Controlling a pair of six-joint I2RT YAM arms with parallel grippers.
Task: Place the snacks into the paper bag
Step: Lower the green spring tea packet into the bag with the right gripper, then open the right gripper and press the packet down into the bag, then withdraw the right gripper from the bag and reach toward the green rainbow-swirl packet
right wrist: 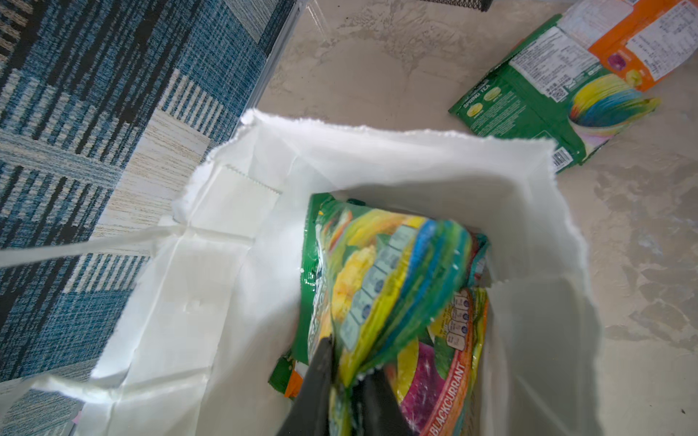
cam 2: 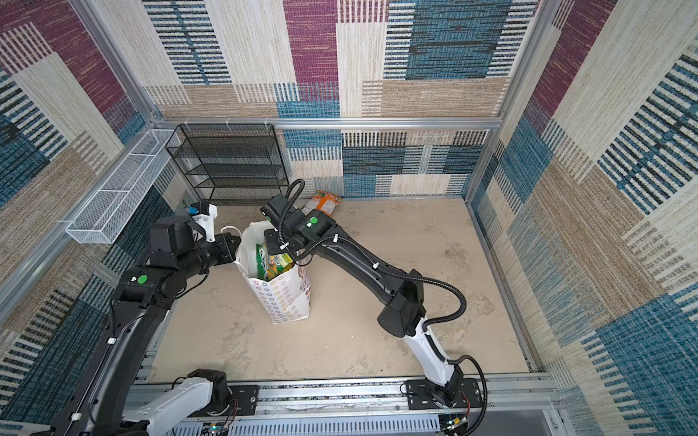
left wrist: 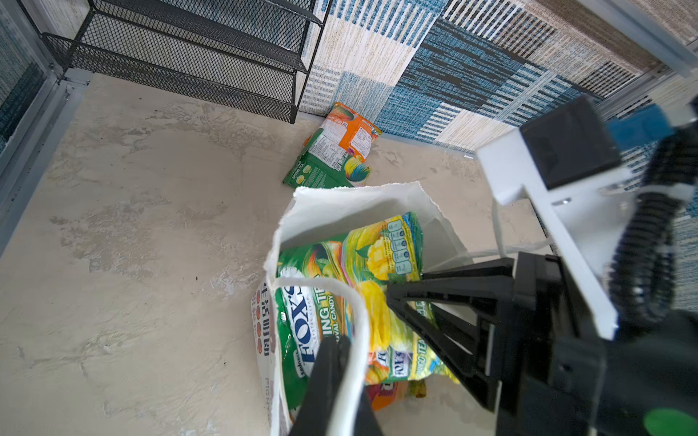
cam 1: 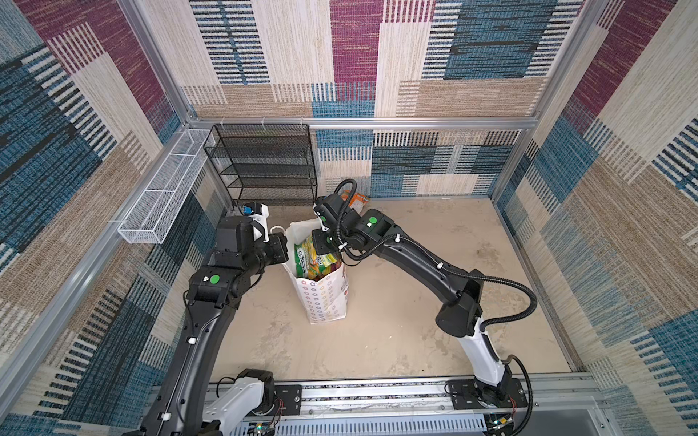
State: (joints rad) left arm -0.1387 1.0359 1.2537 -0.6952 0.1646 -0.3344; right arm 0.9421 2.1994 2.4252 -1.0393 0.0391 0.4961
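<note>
The left arm (cam 1: 196, 332) and the right arm (cam 1: 423, 260) both reach to the paper bag (cam 1: 321, 302), one on each side of it. The bag stands upright on the beige floor (cam 1: 415, 321) with its mouth open upward. Inside the bag several snacks stand on edge, a blackcurrant packet (right wrist: 434, 377) among them.

Two snacks lie flat outside the bag, just beyond its far rim on the side away from the arms' bases. They are a green packet (right wrist: 528, 102), the nearer to the bag, and an orange packet (right wrist: 642, 41) that overlaps the green packet's far end. Together their long axis appears to run away from the bag.

The right gripper (right wrist: 349, 381) is down in the bag's mouth. Its jaws stand narrow, with the edge of a yellow-green mango packet (right wrist: 377, 271) between them. Whether they pinch the packet or only flank it cannot be told.

The left gripper (left wrist: 336, 362) sits at the bag's opposite rim, clamped on the white cord handle (left wrist: 355, 302), which curves slackly.

The right arm looks the nearer to the loose pair. It would have to lift out of the bag and go straight over the far rim, meeting the green packet first, across that packet's short side.
</note>
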